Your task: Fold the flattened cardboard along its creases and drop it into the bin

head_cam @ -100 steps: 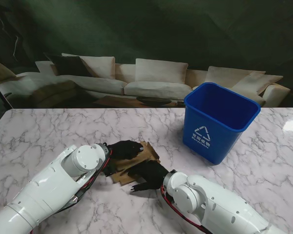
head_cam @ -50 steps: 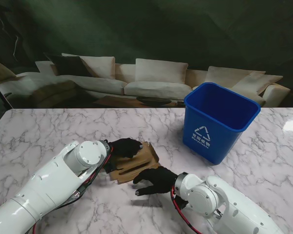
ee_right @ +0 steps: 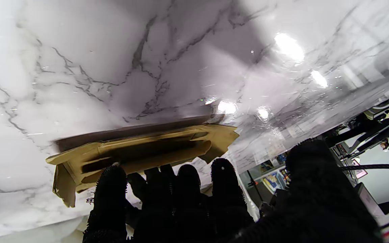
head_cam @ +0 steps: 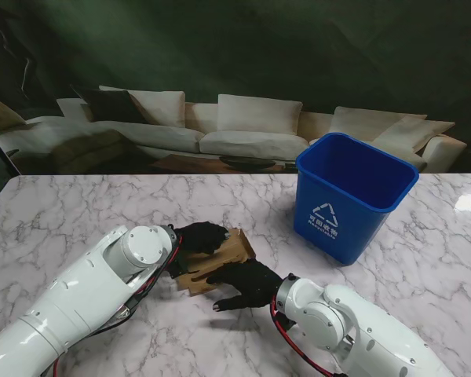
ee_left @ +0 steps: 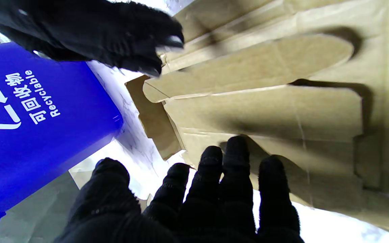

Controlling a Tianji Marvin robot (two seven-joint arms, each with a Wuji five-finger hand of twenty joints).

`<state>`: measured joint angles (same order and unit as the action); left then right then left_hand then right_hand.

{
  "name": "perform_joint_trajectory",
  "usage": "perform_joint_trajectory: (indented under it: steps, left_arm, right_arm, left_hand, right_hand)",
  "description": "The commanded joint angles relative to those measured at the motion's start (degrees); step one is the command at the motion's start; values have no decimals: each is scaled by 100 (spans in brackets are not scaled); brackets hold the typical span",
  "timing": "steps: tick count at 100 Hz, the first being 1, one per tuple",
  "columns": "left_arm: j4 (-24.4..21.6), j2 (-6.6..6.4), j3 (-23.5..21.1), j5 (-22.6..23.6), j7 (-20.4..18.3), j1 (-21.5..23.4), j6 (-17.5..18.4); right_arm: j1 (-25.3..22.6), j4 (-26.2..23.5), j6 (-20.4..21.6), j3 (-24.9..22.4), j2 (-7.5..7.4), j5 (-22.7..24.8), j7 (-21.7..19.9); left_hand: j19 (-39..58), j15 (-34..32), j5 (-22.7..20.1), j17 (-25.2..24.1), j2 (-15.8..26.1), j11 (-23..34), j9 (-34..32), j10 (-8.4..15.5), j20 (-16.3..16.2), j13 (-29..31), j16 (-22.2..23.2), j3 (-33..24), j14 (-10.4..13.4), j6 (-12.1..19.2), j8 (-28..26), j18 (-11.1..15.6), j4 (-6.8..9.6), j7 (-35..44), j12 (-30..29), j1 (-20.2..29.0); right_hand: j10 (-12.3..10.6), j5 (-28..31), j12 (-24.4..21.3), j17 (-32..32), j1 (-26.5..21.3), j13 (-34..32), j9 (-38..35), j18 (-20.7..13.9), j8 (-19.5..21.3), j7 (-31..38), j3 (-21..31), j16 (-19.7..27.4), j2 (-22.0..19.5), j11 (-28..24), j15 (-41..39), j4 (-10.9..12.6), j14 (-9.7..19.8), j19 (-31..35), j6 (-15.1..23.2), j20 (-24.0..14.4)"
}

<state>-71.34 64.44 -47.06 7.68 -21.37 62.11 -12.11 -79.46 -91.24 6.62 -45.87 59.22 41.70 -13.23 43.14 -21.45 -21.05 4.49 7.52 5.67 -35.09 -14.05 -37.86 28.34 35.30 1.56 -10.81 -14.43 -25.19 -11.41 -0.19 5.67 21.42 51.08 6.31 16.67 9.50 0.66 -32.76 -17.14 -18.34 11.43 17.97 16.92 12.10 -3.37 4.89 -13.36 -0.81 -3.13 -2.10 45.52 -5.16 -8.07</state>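
Note:
The brown cardboard (head_cam: 220,258) lies partly folded in front of me, its flaps and creases filling the left wrist view (ee_left: 265,101). In the right wrist view the cardboard (ee_right: 140,148) is tilted, one side raised off the marble with a shadow under it. My left hand (head_cam: 198,237) is part open at its far left edge, fingers (ee_left: 235,162) flat against a panel. My right hand (head_cam: 247,284) sits at the near right edge, open, fingers (ee_right: 187,182) spread and touching the rim. The blue bin (head_cam: 353,196) stands upright to the right, farther from me.
The marble table (head_cam: 78,212) stretches to both sides. The bin's wall (ee_left: 29,118) carries a white recycling mark. A backdrop printed with a sofa (head_cam: 243,129) runs behind the table's far edge.
My right hand drew back to the near right half a second ago and has now risen at the cardboard's near edge. The left hand and cardboard have barely moved.

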Motion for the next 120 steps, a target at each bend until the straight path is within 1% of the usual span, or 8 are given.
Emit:
perform_joint_trajectory:
  steps: [1, 10, 19, 42, 57, 69, 103, 120]
  left_arm:
    - [189, 4, 60, -5, -103, 121, -75]
    - [208, 25, 30, -92, -86, 132, -104]
    - [227, 24, 42, -72, -82, 120, -96]
    - [212, 18, 20, -62, -81, 135, -62]
    - [116, -6, -50, -38, -94, 183, -34]
    - [-77, -58, -176, 59, -117, 281, 29]
    - [-700, -153, -735, 446, 68, 685, 358]
    - [-741, -163, -868, 680, 184, 706, 425]
  right_arm:
    - [68, 145, -38, 31, 64, 18, 74]
    - [165, 289, -121, 186, 110, 21, 263]
    - [279, 423, -123, 322, 135, 36, 367]
    - [580, 707, -178, 666, 149, -164, 253]
    - [638, 810, -218, 789, 146, -221, 207]
    - [660, 861, -229, 853, 134, -181, 194]
    - [782, 1075, -257, 1037, 147, -134, 265]
    - [843, 1161, -242, 1112, 158, -157, 291]
  left_hand:
    - [-1005, 845, 10, -165, 217, -46, 137, -119, 560, -341, -503, 71, -959, 73, 40, -773, -104, -10, -60, 86]
    - [-1009, 848, 14, -164, 211, -50, 152, -145, 556, -361, -503, 69, -975, 64, 40, -773, -102, -11, -57, 98]
    - [-1014, 840, 14, -163, 213, -46, 150, -137, 553, -356, -498, 69, -976, 63, 40, -772, -101, -11, -53, 110]
    - [-1022, 832, 9, -150, 205, -44, 146, -145, 539, -357, -493, 70, -977, 55, 37, -764, -99, -9, -43, 130]
    - [-1027, 833, -38, -150, 189, -44, 147, -137, 529, -366, -493, 61, -972, 34, 30, -768, -95, 10, -40, 174]
    - [-1017, 829, -169, -132, 169, -42, 135, -135, 517, -352, -494, 64, -965, 20, 10, -759, -94, 61, -38, 216]
    - [-833, 892, -460, -184, 135, -210, 803, -72, 394, -583, -508, 73, -817, 35, -66, -684, -98, 176, -108, 244]
    - [-1549, 1339, -480, -331, 131, -377, 1505, 38, 812, -1125, -970, 70, -615, 52, -124, -498, -106, 162, -508, 243]
  right_hand:
    - [-76, -247, -113, 205, 27, 193, 182, -219, -141, -155, -129, 140, -101, 217, 194, 136, 125, -216, -169, 165]
    - [-16, -335, -139, 369, 46, 329, 260, -282, -157, -140, -126, 175, -122, 283, 209, 141, 72, -502, -166, 350]
    - [-4, -337, 6, 394, 58, 411, 496, -291, -88, -37, -107, 199, -114, 3, 211, 145, 82, -548, -163, 455]
    - [108, -289, 289, 359, 89, 142, 293, -202, -25, -42, -70, 116, -95, -678, 116, 143, -25, -504, -188, 519]
    - [185, -194, 522, 201, 109, -355, 168, -27, 40, -36, -41, -273, -70, -1246, -279, 139, -300, -265, -225, 425]
    - [272, 175, 681, 52, 116, -447, 233, 86, 99, 86, -13, -565, -40, -1672, -532, 130, -414, 223, -238, 133]
    - [288, 423, 758, -23, 124, -452, 216, 194, 125, 137, 17, -761, -19, -1916, -772, 128, -447, 670, -278, -190]
    - [265, 419, 707, 19, 128, -401, 294, 181, 115, 107, 19, -755, -19, -1820, -765, 126, -433, 643, -274, -204]
